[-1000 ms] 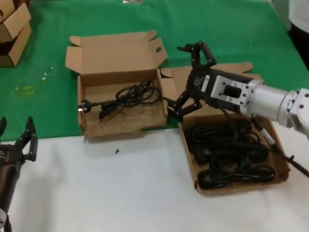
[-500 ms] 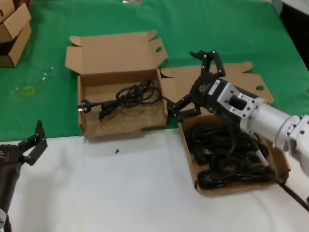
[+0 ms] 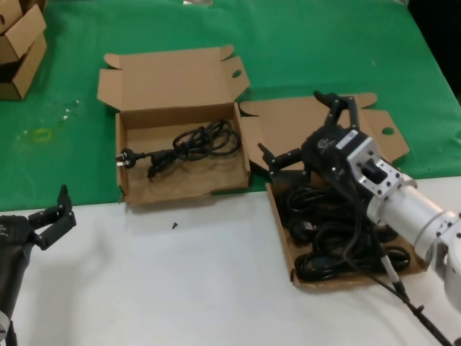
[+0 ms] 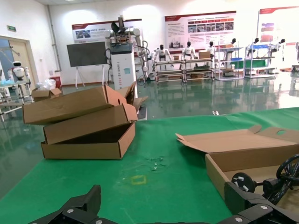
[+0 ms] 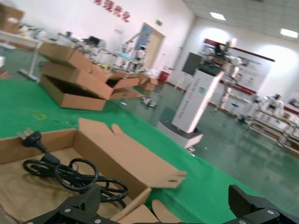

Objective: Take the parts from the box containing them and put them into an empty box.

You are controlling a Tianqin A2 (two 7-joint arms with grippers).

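Right hand with fingers spread apart, empty, above the flat brown cardboard box full of coiled black power cords, left hand spread, well away from that box

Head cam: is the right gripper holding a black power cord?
No: the right gripper is open and empty above the right brown cardboard box.
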